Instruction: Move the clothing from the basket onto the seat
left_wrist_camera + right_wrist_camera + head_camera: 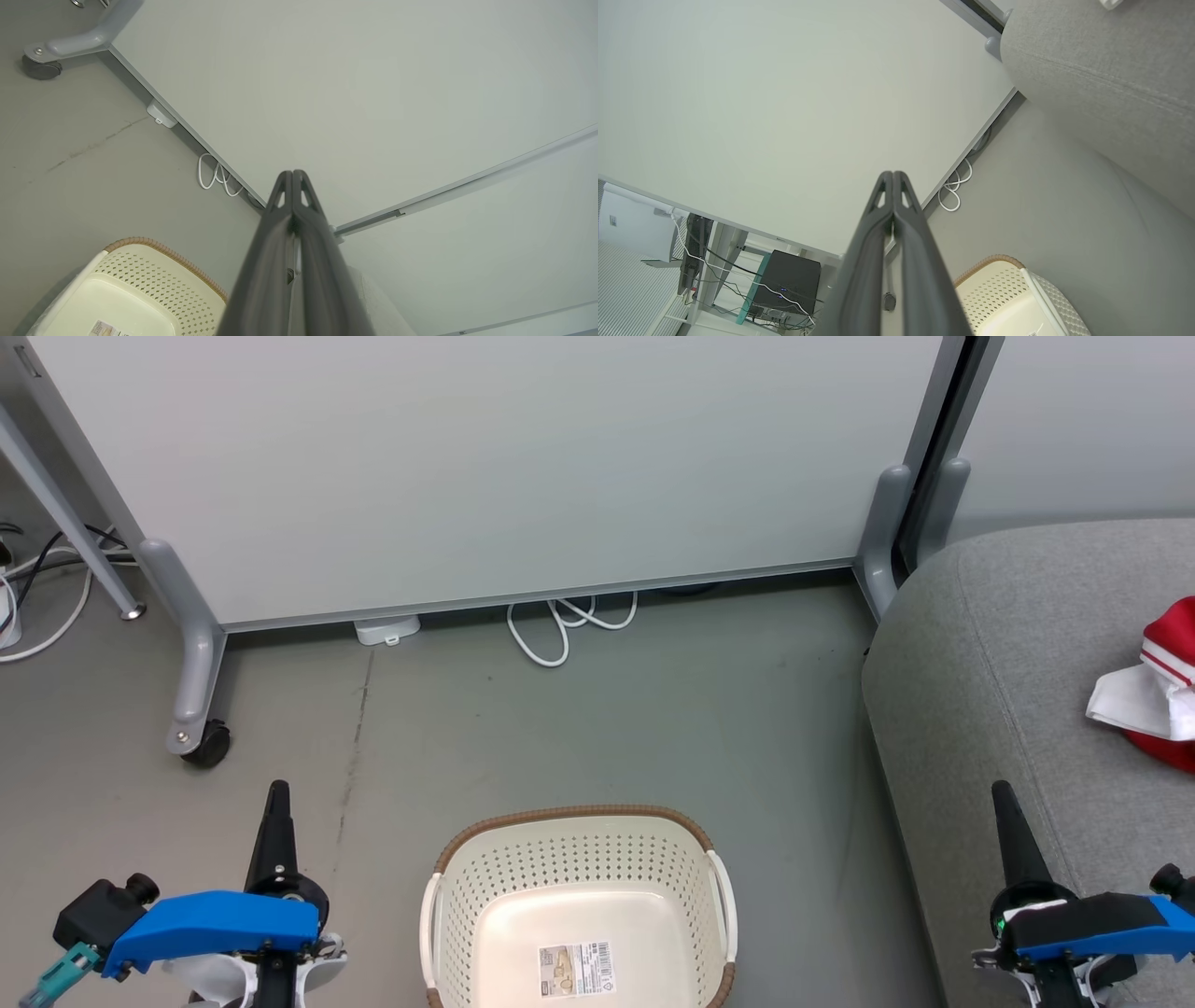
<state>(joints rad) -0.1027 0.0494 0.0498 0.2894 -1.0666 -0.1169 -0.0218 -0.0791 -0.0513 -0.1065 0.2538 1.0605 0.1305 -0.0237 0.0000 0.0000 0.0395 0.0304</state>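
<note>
Both sets of long dark fingers were pressed together tip to tip: left gripper [278, 795] at the near left, right gripper [1003, 793] at the near right, over the near edge of the big light-grey fabric sofa seat [990, 653]. The bright red and white soft clothing [1153, 686] lay bunched on that seat, farther back and right of the right gripper, well apart from it. The cream-white perforated plastic basket [569, 814] with its brown woven rim sat on the grey floor [653, 709] between the grippers, a paper label [576, 968] on its bottom.
</note>
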